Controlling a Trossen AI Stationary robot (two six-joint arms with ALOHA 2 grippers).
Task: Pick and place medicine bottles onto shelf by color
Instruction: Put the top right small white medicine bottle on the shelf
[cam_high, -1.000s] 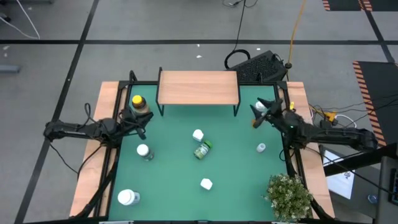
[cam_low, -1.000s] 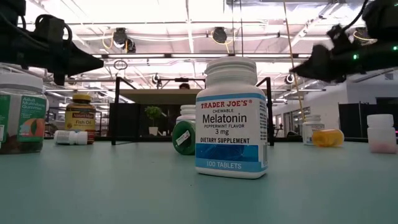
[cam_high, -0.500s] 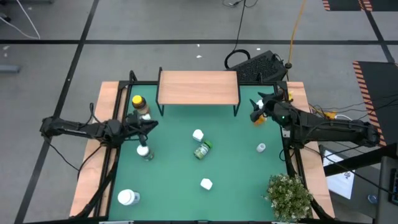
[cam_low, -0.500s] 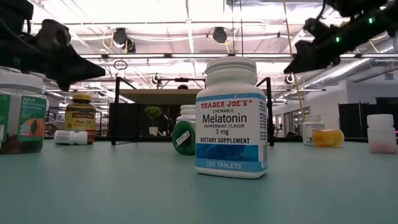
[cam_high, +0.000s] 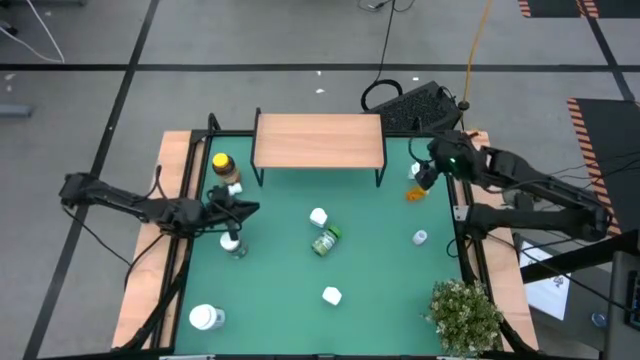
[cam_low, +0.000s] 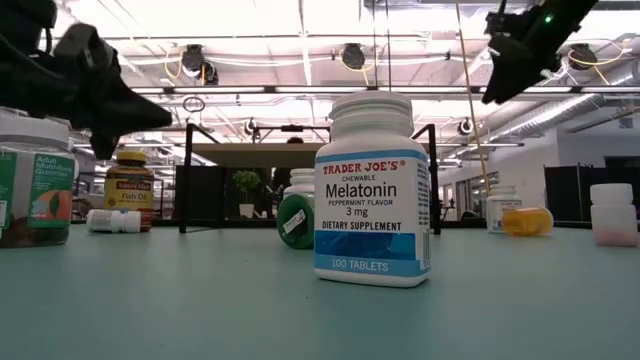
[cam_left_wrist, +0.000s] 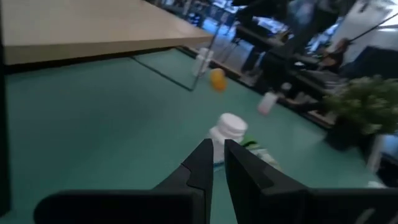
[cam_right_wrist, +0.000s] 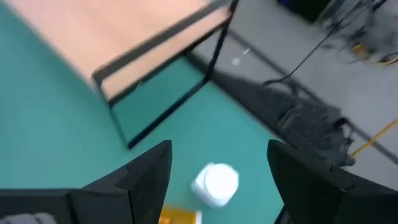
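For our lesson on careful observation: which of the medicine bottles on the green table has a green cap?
The green-capped bottle lying on its side near the table's middle, just below an upright white bottle. The others have white caps, or a yellow one.

Left gripper pinched closed, arm stretched low — right gripper raised, fingers spread wide

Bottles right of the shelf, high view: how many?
3: a white bottle by the right legs of the shelf, an orange bottle lying beside it, a small white bottle nearer the plant. None looks hidden.
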